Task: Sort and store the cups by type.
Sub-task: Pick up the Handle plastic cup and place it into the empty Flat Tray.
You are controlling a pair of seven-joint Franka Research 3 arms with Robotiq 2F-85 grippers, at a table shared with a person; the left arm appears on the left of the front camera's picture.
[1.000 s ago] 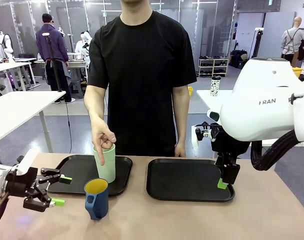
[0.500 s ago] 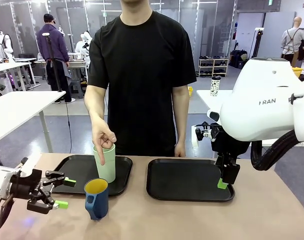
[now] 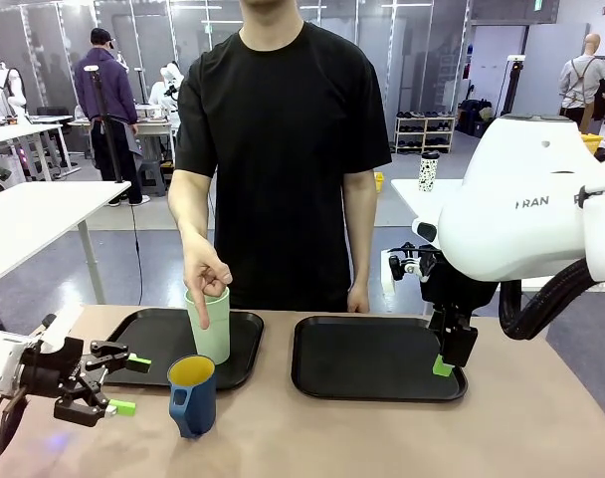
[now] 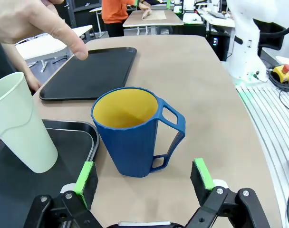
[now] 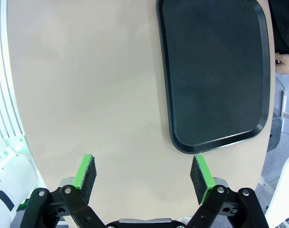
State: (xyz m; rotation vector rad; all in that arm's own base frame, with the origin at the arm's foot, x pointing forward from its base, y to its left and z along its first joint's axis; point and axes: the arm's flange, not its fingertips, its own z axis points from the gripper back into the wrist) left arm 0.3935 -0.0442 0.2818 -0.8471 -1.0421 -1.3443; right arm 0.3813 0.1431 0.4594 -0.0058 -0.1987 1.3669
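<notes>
1. Table (image 3: 541, 418): tan top, bearing everything below.
2. Trays, two, black, side by side: left tray (image 3: 148, 334) and right tray (image 3: 372, 360), the latter bare.
3. Tumbler (image 3: 215, 341): tall, mint-green, no handle, upright on the left tray's near right part. A person's hand (image 3: 205, 271) points a finger down past its rim (contact cannot be told), toward the mug. Probably light and smooth, and the taper would let it slide. Best taken across the body, about mid-height.
4. Mug (image 3: 192, 396): dark blue, yellow inside, upright on bare table just before the left tray. Looks stiff and likely heavier. Clamp across the wall opposite the handle, or across the body clear of it.
5. Left gripper (image 3: 126, 383): fingers spread wide, empty, just short of the mug, lined up on it.
6. Right gripper (image 5: 144, 176): spread wide, empty, above the right tray's near corner.
</notes>
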